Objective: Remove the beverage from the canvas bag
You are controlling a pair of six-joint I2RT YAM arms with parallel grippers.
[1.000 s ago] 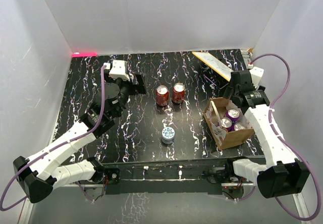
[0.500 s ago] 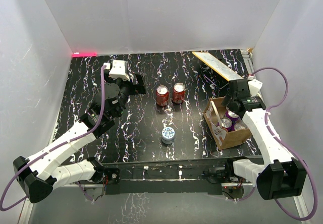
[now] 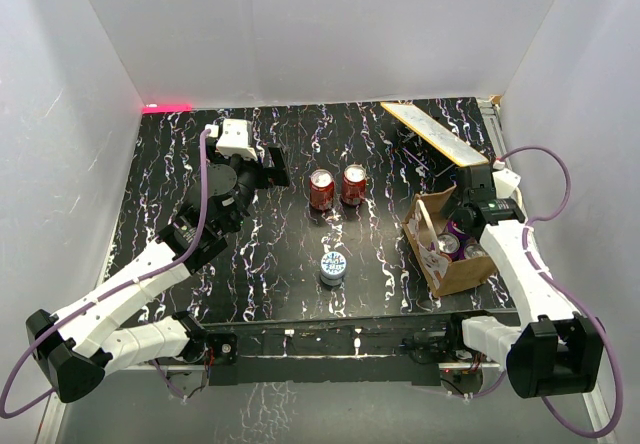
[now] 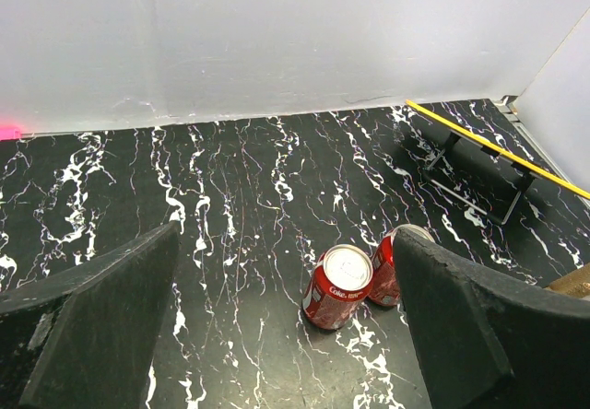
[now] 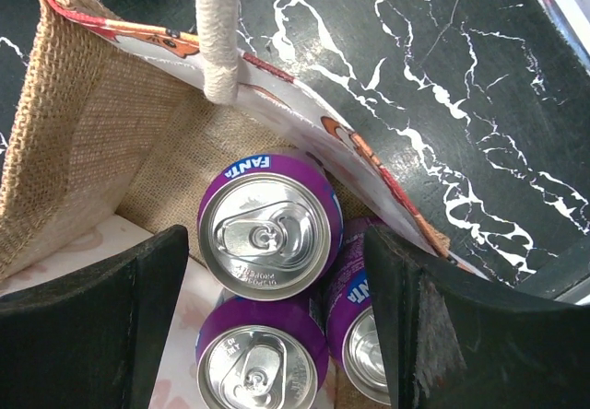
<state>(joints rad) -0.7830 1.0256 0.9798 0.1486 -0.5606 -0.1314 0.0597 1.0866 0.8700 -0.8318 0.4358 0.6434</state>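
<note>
The canvas bag (image 3: 465, 274) stands open at the right of the table, tan with cream handles (image 3: 426, 226). In the right wrist view its burlap wall (image 5: 101, 142) and a handle (image 5: 219, 31) show, with three purple Fanta cans inside (image 5: 269, 232), (image 5: 263, 363), (image 5: 369, 349). My right gripper (image 3: 461, 228) is open just above the bag's mouth, and in its wrist view (image 5: 275, 243) its fingers straddle the cans without touching them. My left gripper (image 3: 276, 165) is open and empty, left of two red Coke cans (image 3: 321, 190), (image 3: 354, 185).
A blue-and-white can (image 3: 333, 266) stands mid-table near the front. A tilted board on a black stand (image 3: 432, 131) is at the back right, just behind the bag. White walls close in the table on three sides. The Coke cans (image 4: 337, 286) lie ahead of my left fingers.
My right gripper has moved from behind the bag forward and down over its open top. The left arm and the cans on the table have not moved.
</note>
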